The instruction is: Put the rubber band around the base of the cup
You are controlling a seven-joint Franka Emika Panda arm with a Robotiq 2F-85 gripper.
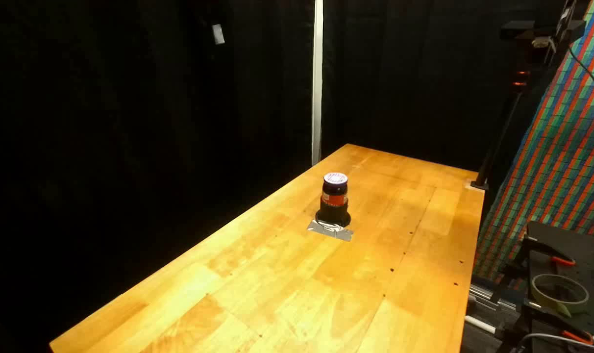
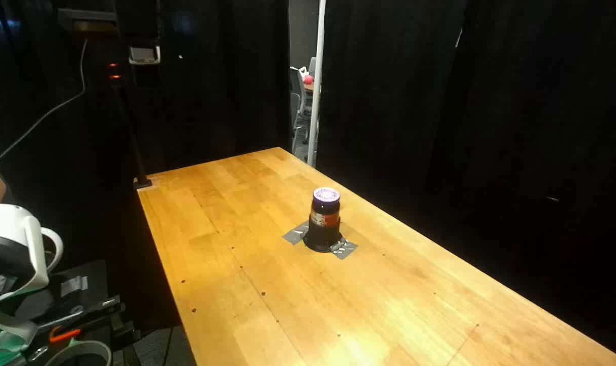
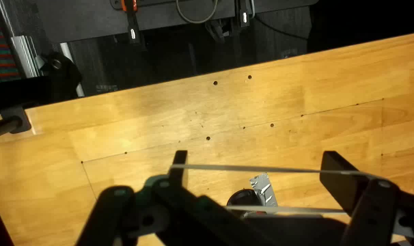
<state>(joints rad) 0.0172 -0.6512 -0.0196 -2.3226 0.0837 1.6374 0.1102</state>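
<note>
The cup (image 1: 334,200) stands upright on the wooden table, near-black with an orange-red ring and a pale top. It also shows in an exterior view (image 2: 324,221). In the wrist view only part of the cup's dark base (image 3: 243,197) shows, below the fingertips; the gripper body hides the rest. My gripper (image 3: 254,154) is open, its fingers wide apart. The rubber band (image 3: 251,168) is stretched around both fingers as two pale strands, one near the tips and one lower down. The gripper is in view near the top of both exterior views.
Grey tape (image 1: 332,231) lies on the table (image 1: 297,294) at the cup's base; a second strip (image 2: 295,234) shows on its other side. A black pole (image 1: 498,132) stands at a table corner. A dark side bench (image 1: 566,240) holds a tape roll and clamps.
</note>
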